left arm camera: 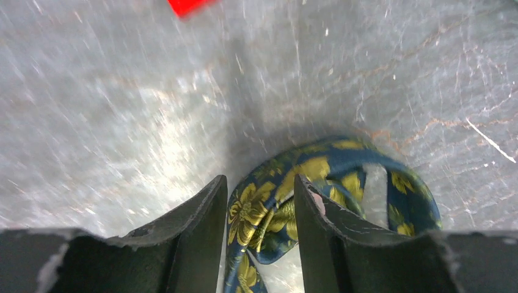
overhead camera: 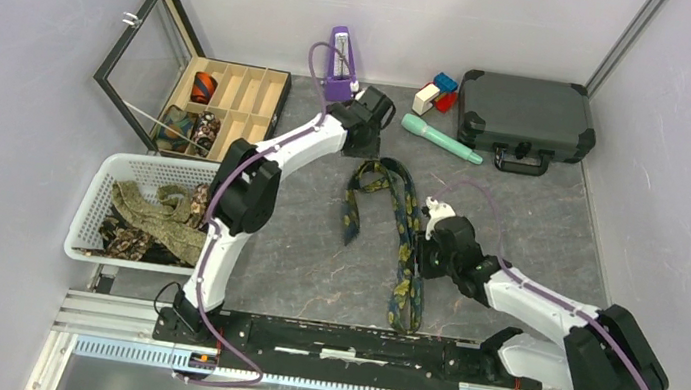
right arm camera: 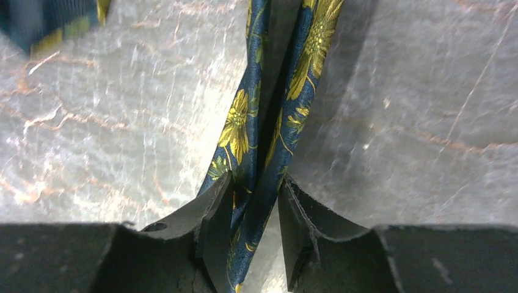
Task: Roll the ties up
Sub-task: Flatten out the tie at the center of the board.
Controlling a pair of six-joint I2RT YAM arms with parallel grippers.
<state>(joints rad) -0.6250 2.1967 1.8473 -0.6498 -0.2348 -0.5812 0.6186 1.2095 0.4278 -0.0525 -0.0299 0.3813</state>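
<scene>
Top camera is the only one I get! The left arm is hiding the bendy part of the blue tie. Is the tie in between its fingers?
Observer: No. The left wrist camera shows the tie's folded bend lying on the table below the left fingers.
Operator: What about the right arm?
Observer: Its wrist camera shows two layers of the tie pressed together between the right fingers.
Operator: What are the yellow blobs on it?
Observer: Up close, they're yellow flowers.
</scene>
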